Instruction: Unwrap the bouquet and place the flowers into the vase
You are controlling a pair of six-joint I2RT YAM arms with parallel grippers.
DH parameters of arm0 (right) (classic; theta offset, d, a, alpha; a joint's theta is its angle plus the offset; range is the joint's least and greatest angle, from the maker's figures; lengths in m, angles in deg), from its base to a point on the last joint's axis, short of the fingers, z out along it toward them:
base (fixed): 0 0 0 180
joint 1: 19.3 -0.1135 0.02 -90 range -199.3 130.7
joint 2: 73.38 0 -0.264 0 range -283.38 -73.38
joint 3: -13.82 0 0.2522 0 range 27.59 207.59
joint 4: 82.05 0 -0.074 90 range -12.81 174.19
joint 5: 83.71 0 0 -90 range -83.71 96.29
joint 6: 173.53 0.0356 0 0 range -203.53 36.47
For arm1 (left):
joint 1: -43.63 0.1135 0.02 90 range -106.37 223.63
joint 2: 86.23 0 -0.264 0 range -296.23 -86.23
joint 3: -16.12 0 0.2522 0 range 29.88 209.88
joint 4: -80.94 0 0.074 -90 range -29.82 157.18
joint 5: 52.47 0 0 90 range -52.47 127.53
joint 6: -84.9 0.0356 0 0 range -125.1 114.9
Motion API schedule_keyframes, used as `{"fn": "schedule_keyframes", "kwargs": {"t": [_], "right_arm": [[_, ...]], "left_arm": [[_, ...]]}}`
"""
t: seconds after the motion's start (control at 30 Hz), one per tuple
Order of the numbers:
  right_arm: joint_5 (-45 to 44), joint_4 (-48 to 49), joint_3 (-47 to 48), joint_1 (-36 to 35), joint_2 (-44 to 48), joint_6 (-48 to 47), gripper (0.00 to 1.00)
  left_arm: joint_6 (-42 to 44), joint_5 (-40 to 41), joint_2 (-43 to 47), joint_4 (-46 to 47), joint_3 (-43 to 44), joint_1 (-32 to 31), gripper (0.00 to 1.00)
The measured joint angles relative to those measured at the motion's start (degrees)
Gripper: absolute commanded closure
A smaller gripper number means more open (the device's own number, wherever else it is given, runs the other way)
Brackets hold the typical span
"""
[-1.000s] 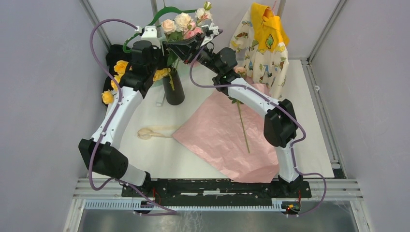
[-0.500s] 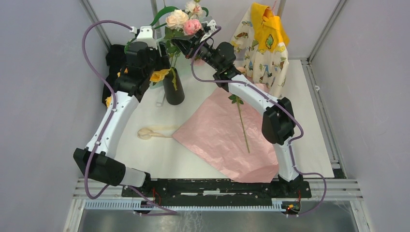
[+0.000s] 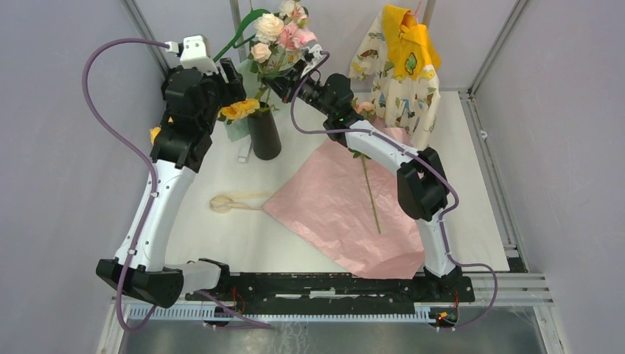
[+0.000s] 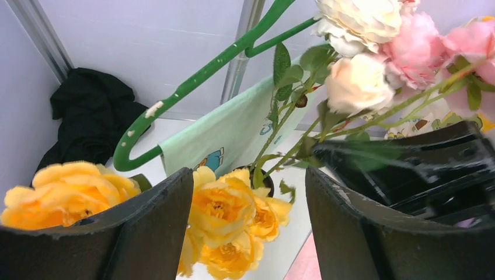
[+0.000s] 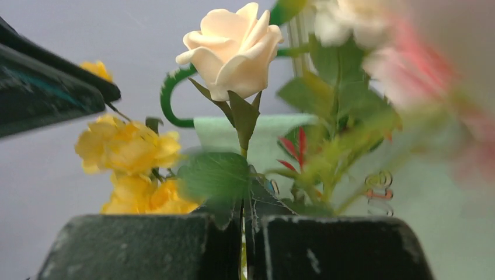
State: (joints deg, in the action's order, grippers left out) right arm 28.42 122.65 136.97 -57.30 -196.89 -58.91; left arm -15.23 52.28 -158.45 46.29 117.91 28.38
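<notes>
My right gripper [image 5: 242, 233] has its jaws pressed together on the thin green stems of the flowers [image 5: 233, 49]. A cream rose stands straight above the fingertips, and pink blooms blur off to their right. Below those jaws the stems run down to the mouth of the black vase [image 3: 264, 133]. My left gripper [image 4: 250, 192] hangs spread wide, gripping nothing. The yellow roses [image 4: 225, 210] show in the gap between its fingers, and one more sits outside the left finger. Beyond them curves a green hanger [image 4: 198, 79]. Well back from both grippers, toward the arm bases, the pink paper [image 3: 339, 206] lies flat with a single stem [image 3: 370, 195] on it and the beige ribbon [image 3: 232, 201] beside it.
</notes>
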Motion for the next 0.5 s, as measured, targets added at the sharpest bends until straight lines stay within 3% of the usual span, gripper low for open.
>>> {"fn": "schedule_keyframes", "kwargs": {"t": [0.5], "right_arm": [[2.05, -1.29, -5.27, -1.11, -0.20, 0.15, 0.99]], "left_arm": [[-0.15, 0.24, -0.04, -0.07, -0.02, 0.00, 0.23]]}}
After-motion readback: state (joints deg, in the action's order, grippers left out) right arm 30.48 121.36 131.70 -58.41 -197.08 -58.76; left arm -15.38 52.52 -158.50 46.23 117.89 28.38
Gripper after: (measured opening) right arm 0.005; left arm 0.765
